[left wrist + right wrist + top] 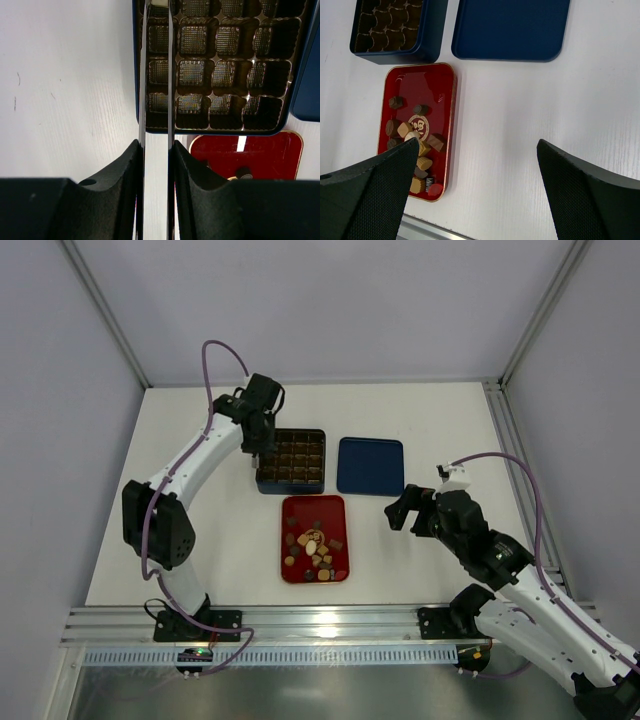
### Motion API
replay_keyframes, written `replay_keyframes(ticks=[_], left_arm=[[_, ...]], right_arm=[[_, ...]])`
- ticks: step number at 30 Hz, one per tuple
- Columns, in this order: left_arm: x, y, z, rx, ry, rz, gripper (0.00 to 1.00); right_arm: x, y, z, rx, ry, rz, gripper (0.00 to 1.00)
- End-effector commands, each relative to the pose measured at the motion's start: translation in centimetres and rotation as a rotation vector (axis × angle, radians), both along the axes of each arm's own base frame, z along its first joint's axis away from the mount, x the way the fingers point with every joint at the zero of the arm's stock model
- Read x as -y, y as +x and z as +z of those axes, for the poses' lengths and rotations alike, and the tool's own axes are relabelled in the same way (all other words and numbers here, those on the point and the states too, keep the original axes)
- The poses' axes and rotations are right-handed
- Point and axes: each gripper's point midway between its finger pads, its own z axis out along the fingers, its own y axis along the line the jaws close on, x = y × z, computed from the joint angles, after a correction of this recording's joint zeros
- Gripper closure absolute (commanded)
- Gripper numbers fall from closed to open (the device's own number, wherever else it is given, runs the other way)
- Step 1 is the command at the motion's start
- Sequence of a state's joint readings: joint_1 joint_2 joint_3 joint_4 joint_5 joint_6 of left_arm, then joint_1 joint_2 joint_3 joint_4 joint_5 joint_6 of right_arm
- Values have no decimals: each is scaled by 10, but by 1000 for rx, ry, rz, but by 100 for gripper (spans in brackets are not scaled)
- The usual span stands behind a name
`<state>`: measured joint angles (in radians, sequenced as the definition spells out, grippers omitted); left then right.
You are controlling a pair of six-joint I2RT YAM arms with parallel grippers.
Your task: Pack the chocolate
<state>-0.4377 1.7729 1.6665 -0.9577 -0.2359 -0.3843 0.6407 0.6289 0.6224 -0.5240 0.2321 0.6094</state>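
Observation:
The chocolate [315, 545] is several small brown, tan and cream pieces lying in the flat red tray [291, 506]; the right wrist view shows the pieces [418, 141] in the near half of that tray [422, 75]. My left gripper [258, 451] hangs over the left edge of the dark gridded box [296, 456]. Its two thin blades [156, 30] stand a narrow gap apart above the box's left column [225, 60], with their tips cut off by the frame. My right gripper [476, 145] is wide open over bare table, right of the tray [408, 508].
A flat dark blue lid [370, 465] lies to the right of the box and also shows in the right wrist view [510, 27]. The box's cells that show hold nothing. An aluminium rail [330, 625] runs along the table's near edge.

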Motion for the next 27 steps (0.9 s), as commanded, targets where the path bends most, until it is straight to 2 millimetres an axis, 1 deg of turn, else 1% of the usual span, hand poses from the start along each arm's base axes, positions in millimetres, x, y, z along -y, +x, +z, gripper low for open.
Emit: replay_keyframes(ticks=[1,6,11,15,18,22,23,25,26,27], left_arm=[[0,18,17,79,-12,8,69],[0,17,19,79,-12,5,65],[0,16,20,81,-12,6,64],[0,15,25,88,-20,3,64],[2,9,35,95,-46,-8,65],[7,-4,48,95,-83,-35,65],[8,-10,54,100,-98,-45,66],[15,-22,54,89,-110,-76,65],[17,-28,60,98,-118,-87,66],[20,-33,60,92,-120,-100,66]], right_arm=[[-4,4,9,22,32,-7,0],[-4,4,10,23,34,-5,0],[-4,4,9,22,33,-5,0],[-5,4,8,19,32,-4,0],[-4,5,10,24,32,-7,0],[-4,6,13,32,32,-10,0],[-4,6,13,32,31,-10,0],[-3,6,13,35,29,-13,0],[-3,6,13,34,27,-14,0],[-2,6,13,35,27,-19,0]])
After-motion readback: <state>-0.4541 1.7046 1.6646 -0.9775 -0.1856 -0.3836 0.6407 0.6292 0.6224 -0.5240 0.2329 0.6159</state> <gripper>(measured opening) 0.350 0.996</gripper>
